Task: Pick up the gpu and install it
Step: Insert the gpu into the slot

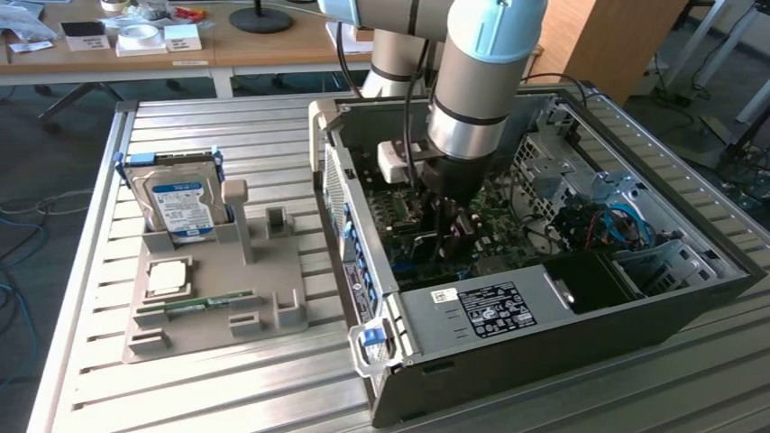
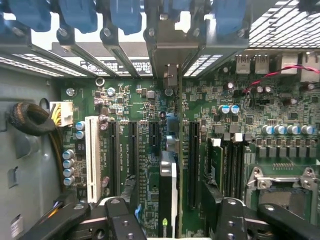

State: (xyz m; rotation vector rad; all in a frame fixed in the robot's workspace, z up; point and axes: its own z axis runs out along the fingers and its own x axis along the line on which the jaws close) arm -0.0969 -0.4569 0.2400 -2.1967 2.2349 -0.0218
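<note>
One arm is all there is here, reaching down into the open computer case (image 1: pixel 529 271) that lies on its side on the slatted desk (image 1: pixel 241 397). Nearest me on that desk, the grey holder tray (image 1: pixel 211 307) keeps its parts in moulded pockets so each can be taken cleanly: a silver hard drive (image 1: pixel 178 203) stands upright in its bracket, and a green memory stick (image 1: pixel 198 304) lies flat in a groove beside a square chip (image 1: pixel 165 275).

Inside the case, the claw (image 2: pixel 169 215) is open around the gpu (image 2: pixel 168 185), its black fingers (image 2: pixel 122 220) on either side of the card. The card is edge-on, standing straight over the motherboard (image 2: pixel 250 115), and it looks lined up with the expansion slots (image 2: pixel 192 160), probably so it can be seated squarely.

Beyond the card stand the rear bracket bays with blue clips (image 2: pixel 125 15).
</note>
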